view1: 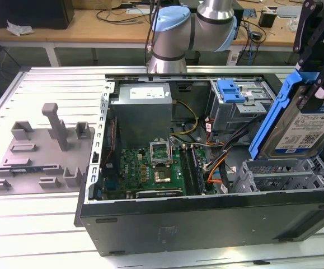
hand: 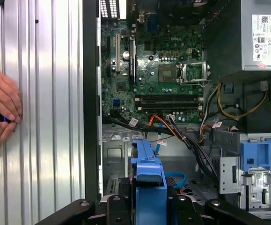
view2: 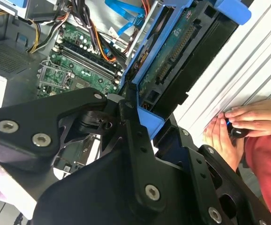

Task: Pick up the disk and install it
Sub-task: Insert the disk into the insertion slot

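My gripper is clamped on the disk, with my jaws pressing its blue bracket from both sides. The disk hangs tilted at the right of the exterior frame. It is above the metal drive bay in the lower-right corner of the open computer case, apart from it. Doing this well, I judge, means squaring the bracket to the bay's rails and clearing the cables just beside it.

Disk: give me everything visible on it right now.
The disk is a silver metal drive with a blue-and-white label, framed by a blue plastic bracket; the second wrist view shows its green circuit board. The tool is shut on it, holding it steeply tilted above the open computer case at the exterior view's right.
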`<state>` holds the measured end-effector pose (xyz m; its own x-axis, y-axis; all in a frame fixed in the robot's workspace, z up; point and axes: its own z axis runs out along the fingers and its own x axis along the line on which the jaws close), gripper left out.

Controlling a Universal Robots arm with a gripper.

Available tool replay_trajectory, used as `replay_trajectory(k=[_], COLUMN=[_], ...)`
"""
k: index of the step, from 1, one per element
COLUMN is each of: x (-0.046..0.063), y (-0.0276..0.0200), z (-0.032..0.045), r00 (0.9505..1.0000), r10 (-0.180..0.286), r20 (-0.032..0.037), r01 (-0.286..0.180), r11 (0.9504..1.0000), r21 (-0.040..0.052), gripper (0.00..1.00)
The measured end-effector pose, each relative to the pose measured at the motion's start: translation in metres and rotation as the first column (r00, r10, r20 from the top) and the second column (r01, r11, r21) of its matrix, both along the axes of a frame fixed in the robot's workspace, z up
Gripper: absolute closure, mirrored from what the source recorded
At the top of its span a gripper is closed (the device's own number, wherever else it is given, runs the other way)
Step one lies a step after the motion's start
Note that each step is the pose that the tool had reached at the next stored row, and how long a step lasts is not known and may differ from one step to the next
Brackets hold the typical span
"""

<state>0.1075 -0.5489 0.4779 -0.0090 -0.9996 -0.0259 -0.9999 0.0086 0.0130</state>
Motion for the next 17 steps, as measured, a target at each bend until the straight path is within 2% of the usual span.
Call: replay_trajectory(k=[17], x=[0.0058], y=[0.0001], z=[-0.0076], r00=[1.0000], r10=[0.001], r20=[0.0005], r01=[-0.001], r11=[1.0000], r21=[-0.0001], gripper=[0.63])
